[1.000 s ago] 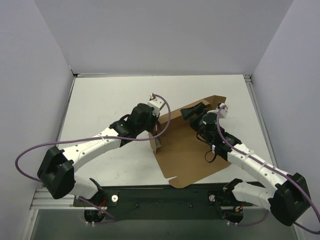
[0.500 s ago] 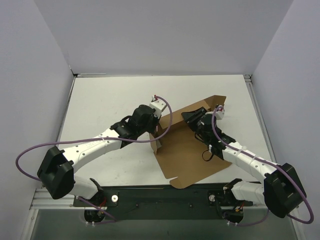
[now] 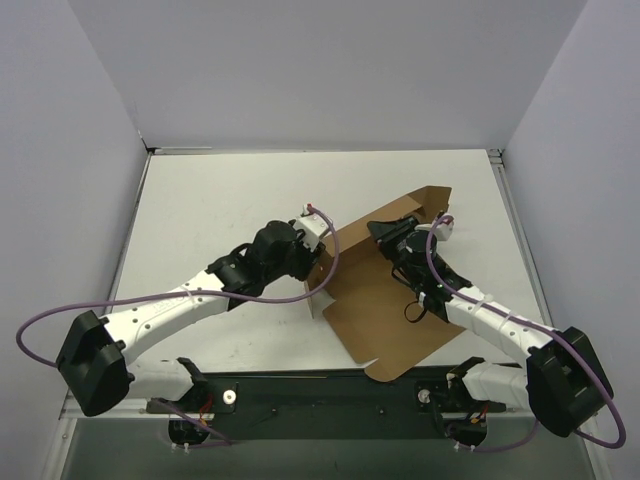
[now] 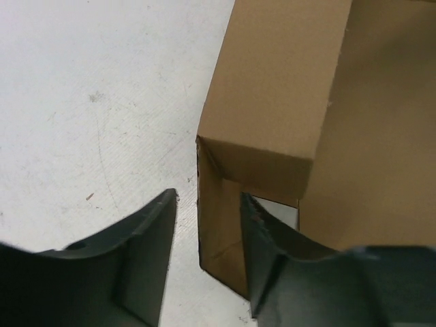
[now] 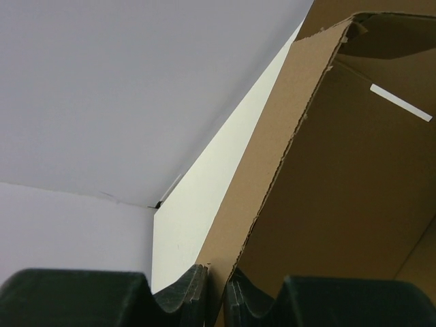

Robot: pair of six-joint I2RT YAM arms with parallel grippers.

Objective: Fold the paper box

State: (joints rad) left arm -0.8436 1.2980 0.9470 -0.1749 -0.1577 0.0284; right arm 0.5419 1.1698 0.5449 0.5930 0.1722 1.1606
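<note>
The paper box [image 3: 390, 310] is a brown cardboard sheet lying mostly flat at the table's middle right, with its left side wall and a far flap standing up. My left gripper [image 3: 318, 272] sits at the left wall's corner. In the left wrist view the paper box [image 4: 272, 88] has that short wall between the open jaws of the left gripper [image 4: 209, 199], clear of the left finger [image 4: 146, 238]. My right gripper [image 3: 380, 233] is at the far flap. In the right wrist view the right gripper [image 5: 215, 274] is shut on the flap's torn edge of the paper box [image 5: 340, 170].
The white table [image 3: 200, 200] is enclosed by pale walls at the left, back and right. Purple cables [image 3: 150, 298] loop off both arms. A black rail [image 3: 330, 392] with the arm bases runs along the near edge.
My left gripper has opened and let go of the side wall. The right gripper has shut on the far flap. The sheet has slid a little to the near right.
</note>
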